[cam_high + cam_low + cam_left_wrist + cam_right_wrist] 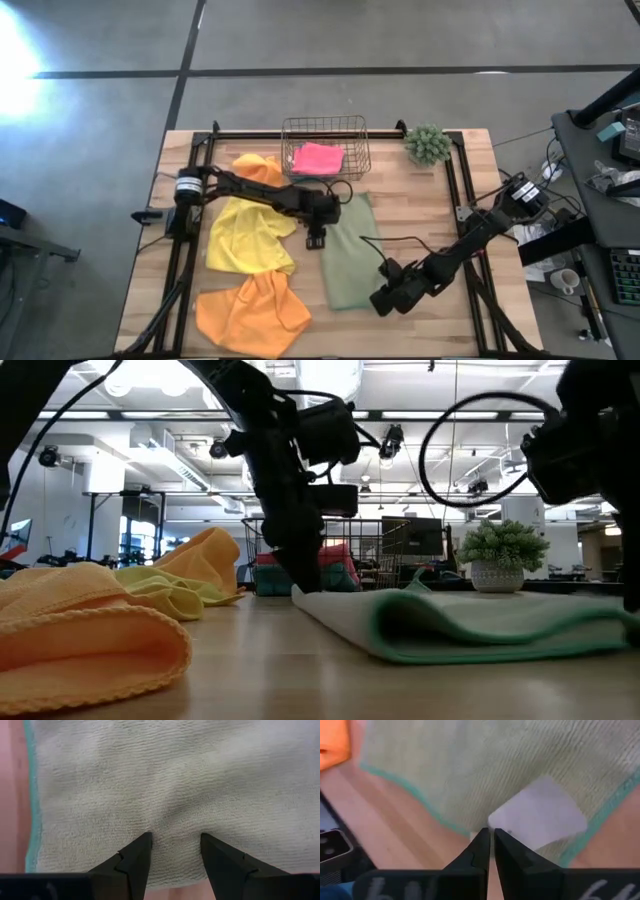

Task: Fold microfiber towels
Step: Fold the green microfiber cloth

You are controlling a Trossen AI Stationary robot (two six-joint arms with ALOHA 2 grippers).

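Olive green towel (170,785): looped matt terry cloth, teal stitched hem. Table (480,290): pale planked wood, smooth. Basket (323,130): thin metal wire. Left gripper (175,851) fingers: matt dark plastic.

Olive towel (349,254), teal edging

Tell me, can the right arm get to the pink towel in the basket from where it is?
Probably not easily. The right gripper sits at the green towel's near corner, jaws shut, while the pink towel lies in the wire basket at the table's far edge, with the left gripper in between.
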